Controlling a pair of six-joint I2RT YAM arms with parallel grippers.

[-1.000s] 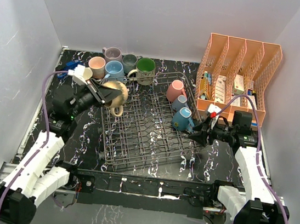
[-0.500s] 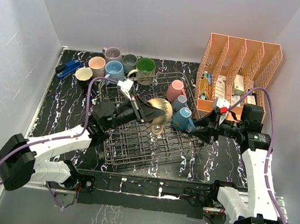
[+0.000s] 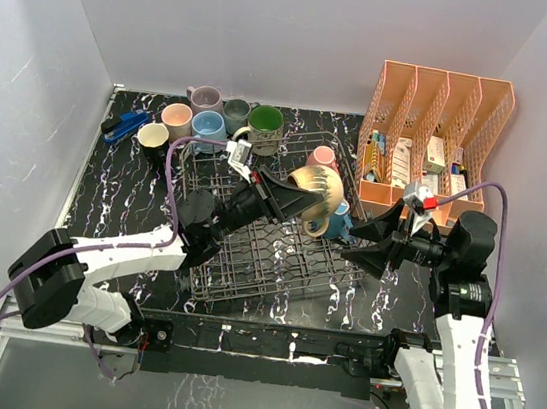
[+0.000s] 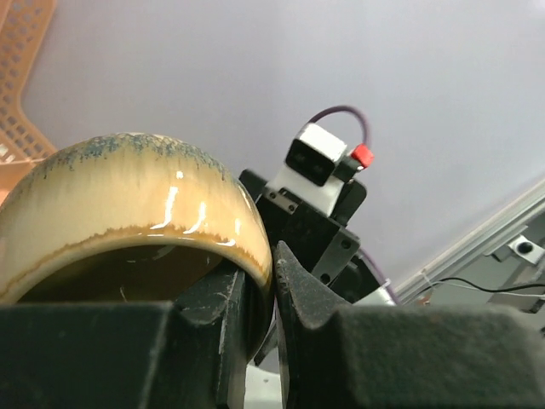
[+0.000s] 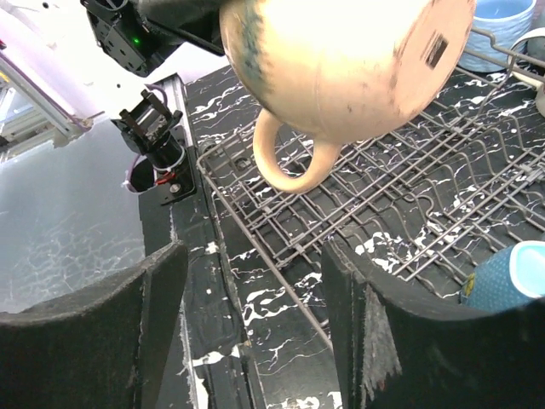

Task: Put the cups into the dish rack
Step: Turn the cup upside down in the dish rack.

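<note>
The left gripper [image 3: 293, 195] is clamping its nearly closed jaws on the rim of the tan mug [image 3: 318, 186], holding it handle-down above the right part of the rack [image 3: 246, 261], while the right gripper [image 3: 357, 246] is hovering just beside it, jaws apart and empty.

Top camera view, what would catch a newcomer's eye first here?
A glossy tan mug hangs in mid-air over the dish rack, pinched by its rim in the left hand. The right hand is open just beside it, and a tall orange mesh organizer stands at the far right.
</note>
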